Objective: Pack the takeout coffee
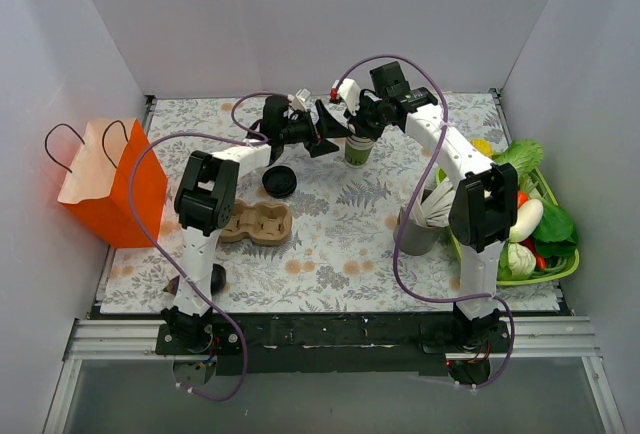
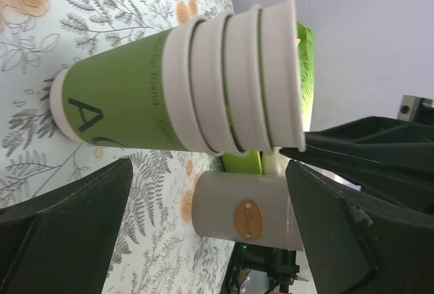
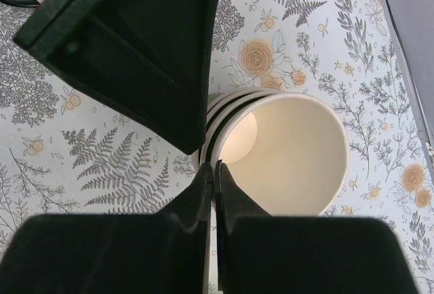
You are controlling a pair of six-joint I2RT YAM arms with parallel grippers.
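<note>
Separating one cup from the stack (image 2: 224, 77), I judge: my right tool (image 3: 214, 169) is clamped on its top rim, left tool (image 1: 328, 132) apart just beside it. Next needs a gentle lift. The takeout coffee I cannot find.

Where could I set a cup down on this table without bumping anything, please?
The widest bare cloth lies mid-table, between the cup carrier and the grey cup, and along the front edge. The back is crowded: the left gripper and right gripper meet at the cup stack.
</note>
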